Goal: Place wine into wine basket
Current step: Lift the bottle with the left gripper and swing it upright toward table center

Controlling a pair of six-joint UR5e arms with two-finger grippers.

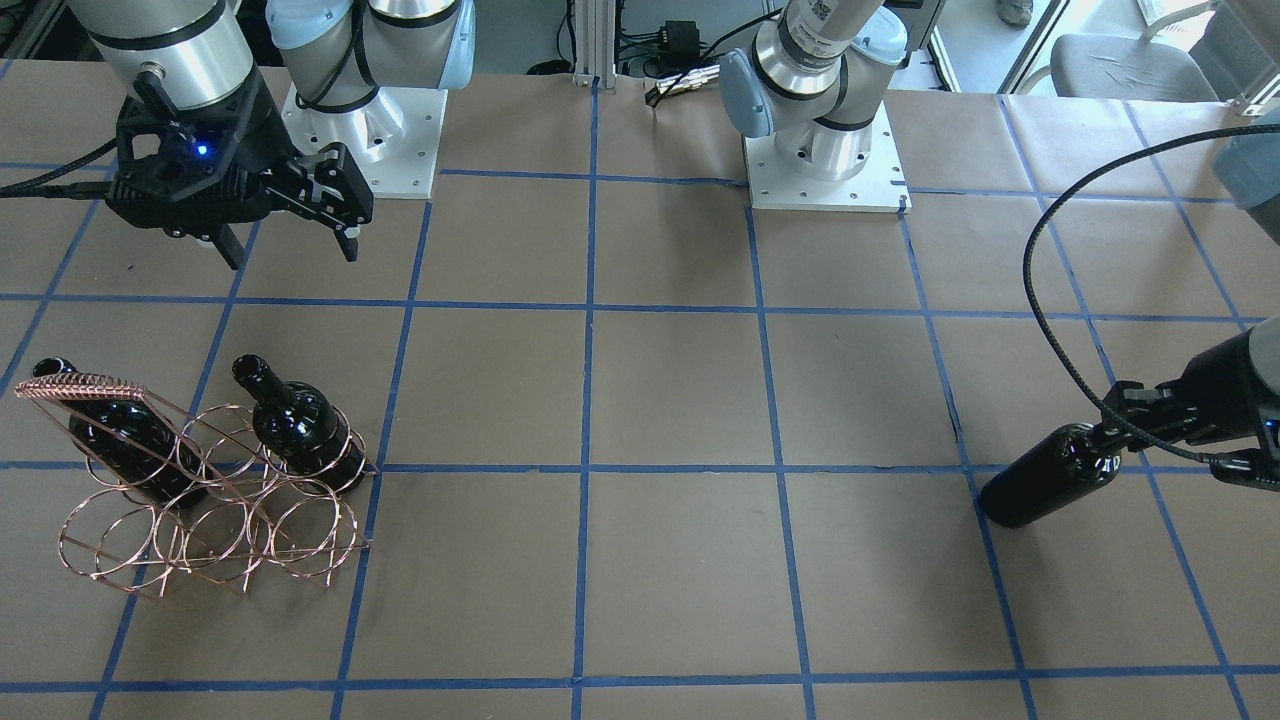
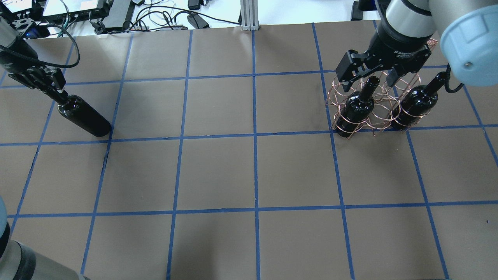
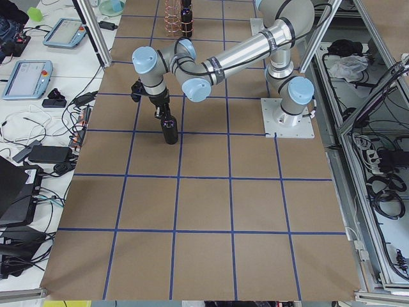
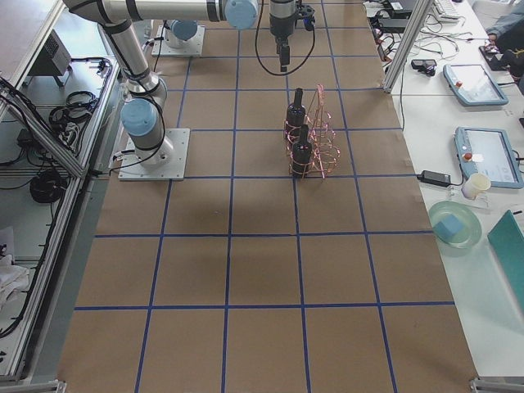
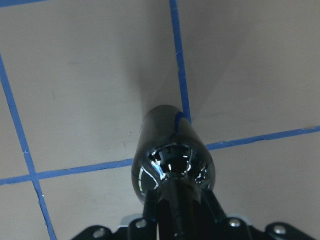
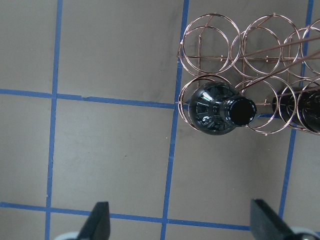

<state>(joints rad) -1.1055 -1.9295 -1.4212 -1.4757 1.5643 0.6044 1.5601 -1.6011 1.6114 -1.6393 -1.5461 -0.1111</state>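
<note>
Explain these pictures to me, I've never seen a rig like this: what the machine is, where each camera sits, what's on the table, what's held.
Two robot arms are bolted to a table with brown paper and blue tape lines. Four fixed cameras watch: one across the table, one overhead, one at each end. Two more ride on the wrists. A copper wire wine basket holds two dark bottles. The left claw grips a third wine bottle by its neck, far from the basket. The right claw hangs open and empty, raised, near the basket.
</note>
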